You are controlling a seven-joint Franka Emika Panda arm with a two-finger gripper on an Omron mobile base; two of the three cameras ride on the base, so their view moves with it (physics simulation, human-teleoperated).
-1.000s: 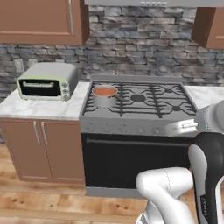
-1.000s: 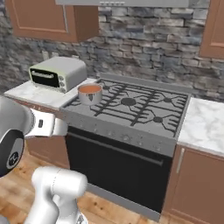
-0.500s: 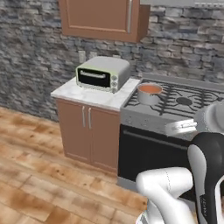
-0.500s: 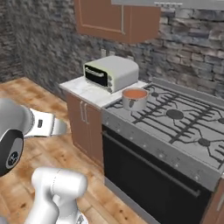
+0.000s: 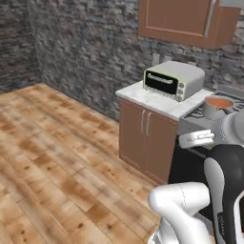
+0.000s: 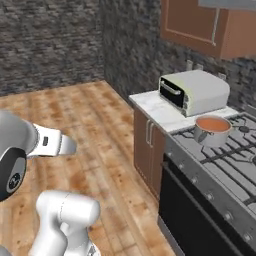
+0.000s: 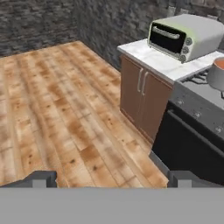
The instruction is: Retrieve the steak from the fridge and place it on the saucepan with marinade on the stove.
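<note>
1. Right now we see our gripper (image 7: 111, 178) with its jaws spread wide and nothing between them, pointing over the wooden floor (image 7: 57, 109).
2. We find the saucepan (image 6: 212, 130) on the stove (image 6: 225, 165), at its near-left burner, with the orange-red marinade (image 6: 213, 123) filling it.
3. We see a pale-green toaster oven (image 5: 173, 79) on the marble counter (image 5: 157, 101) just beside the stove, above a brown two-door cabinet (image 5: 145, 138).
4. We see no steak or fridge here.
</note>
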